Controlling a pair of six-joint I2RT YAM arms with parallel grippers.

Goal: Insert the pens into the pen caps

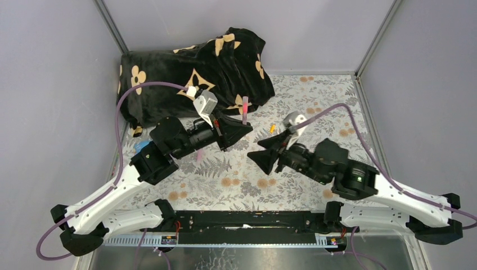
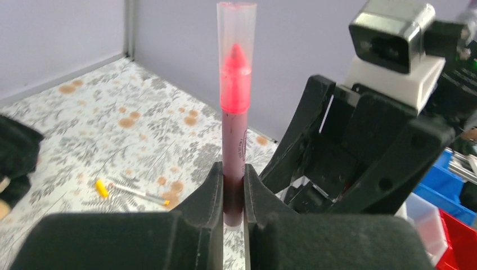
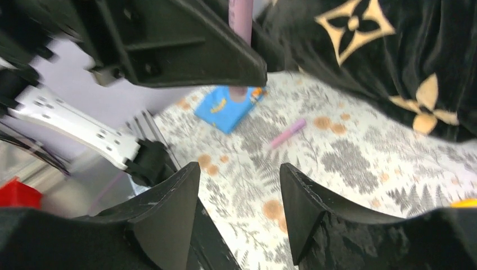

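Pink-tipped pen [image 2: 234,146] stands upright above the middle of the bench [image 1: 225,169], pinched by the closed left jaws, clear cap [image 2: 236,34] over its tip; right jaws gape empty, so a loosely seated cap might slip off.

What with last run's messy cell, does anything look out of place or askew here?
Only the black flowered blanket, heaped in the far left corner of the table: it has nothing to do with pens. The capped pen in the left gripper stands straight.
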